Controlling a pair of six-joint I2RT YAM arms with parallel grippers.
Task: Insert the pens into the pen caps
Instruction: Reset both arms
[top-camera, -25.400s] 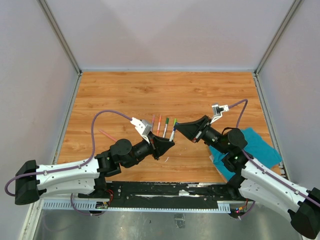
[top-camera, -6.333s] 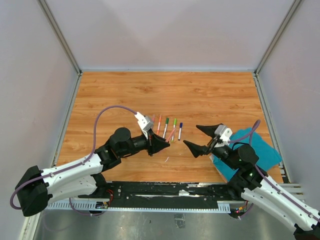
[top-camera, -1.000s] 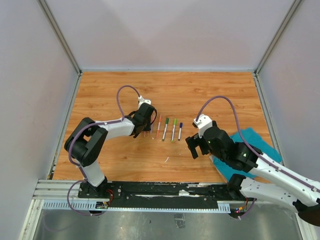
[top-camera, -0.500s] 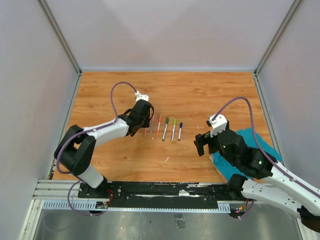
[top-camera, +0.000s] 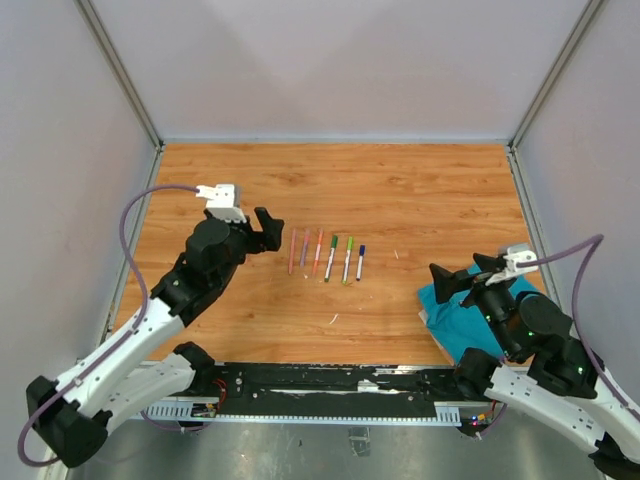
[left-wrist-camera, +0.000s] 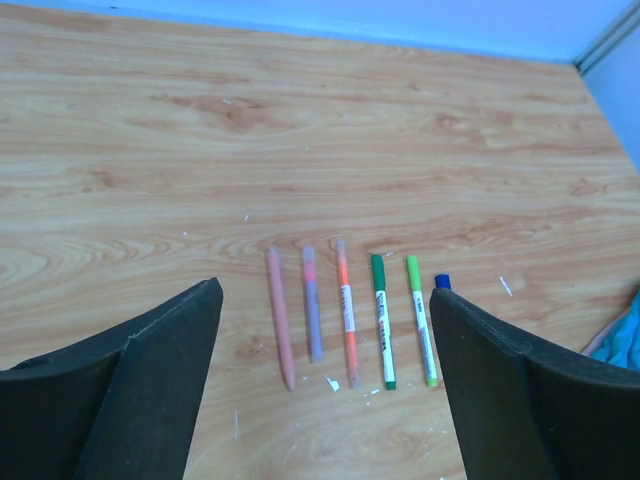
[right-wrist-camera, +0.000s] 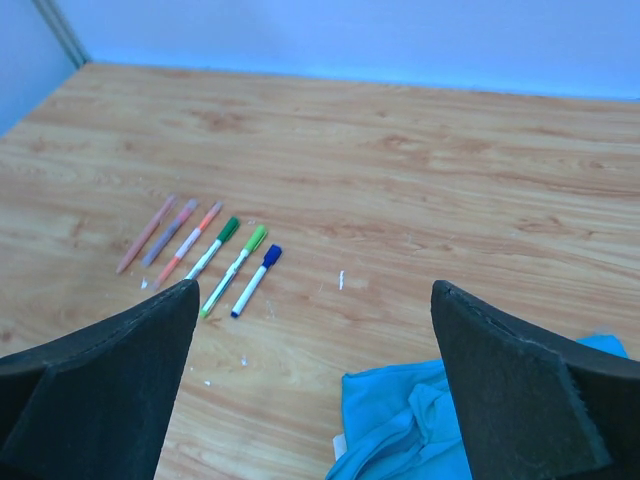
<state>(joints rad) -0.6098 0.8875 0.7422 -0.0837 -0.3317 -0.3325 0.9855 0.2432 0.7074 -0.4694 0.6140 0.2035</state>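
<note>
6 slim pens (left-wrist-camera: 345, 312) flat in tidy parallel row on wood-grain table (top-camera: 400, 190): pink, purple, orange, 2 green, blue. Short coloured caps (left-wrist-camera: 377, 264) seated on far ends of greens and blue. Row lies ahead of left gripper (left-wrist-camera: 325, 290), apart; black wedge fingers spread wide, nothing held. Right gripper (right-wrist-camera: 315, 290) likewise agape, empty; row ahead-left, well apart; crumpled teal cloth (right-wrist-camera: 400, 420) close beneath. Half second back, left gripper sat at row's left end; since withdrawn, right arm too.
</note>
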